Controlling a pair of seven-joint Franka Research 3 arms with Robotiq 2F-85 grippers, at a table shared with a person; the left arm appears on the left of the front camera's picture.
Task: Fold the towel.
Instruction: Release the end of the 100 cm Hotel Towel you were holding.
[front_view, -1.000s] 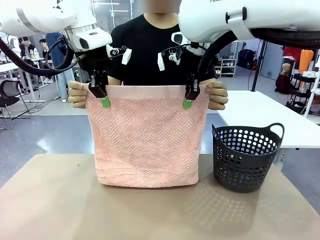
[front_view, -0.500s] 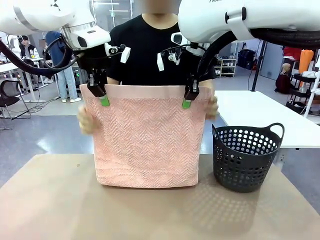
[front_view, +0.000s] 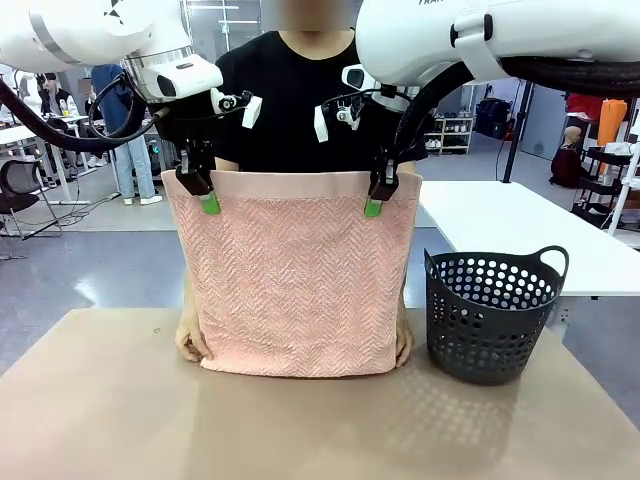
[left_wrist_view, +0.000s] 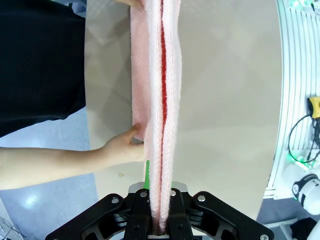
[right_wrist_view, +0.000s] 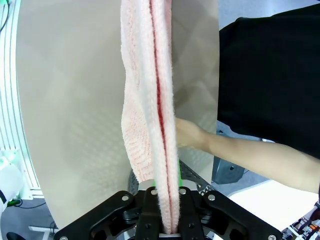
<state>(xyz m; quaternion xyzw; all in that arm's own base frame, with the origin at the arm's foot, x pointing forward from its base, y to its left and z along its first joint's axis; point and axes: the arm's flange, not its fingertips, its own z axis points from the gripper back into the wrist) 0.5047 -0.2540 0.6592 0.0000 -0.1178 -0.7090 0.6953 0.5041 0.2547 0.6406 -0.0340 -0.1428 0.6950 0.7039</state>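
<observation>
The salmon-pink towel (front_view: 293, 275) hangs doubled in front of the person, its bottom fold resting on the table. My left gripper (front_view: 203, 190) is shut on its top left corner and my right gripper (front_view: 380, 195) is shut on its top right corner. A plain smooth band runs along the top edge. The person's hands (front_view: 190, 345) hold the two bottom corners at the table. In the left wrist view the towel (left_wrist_view: 160, 100) runs away from the shut jaws, with a hand (left_wrist_view: 125, 147) touching it. In the right wrist view the towel (right_wrist_view: 152, 110) does the same, beside a hand (right_wrist_view: 187, 132).
A dark perforated basket (front_view: 495, 315) stands on the brown table (front_view: 300, 430) to the right of the towel. A white table (front_view: 520, 235) lies behind it. The person stands close at the far edge.
The person's hands let go of the top corners and dropped to the towel's bottom corners at the table. Both grippers stay shut on the top edge, nearly still.
</observation>
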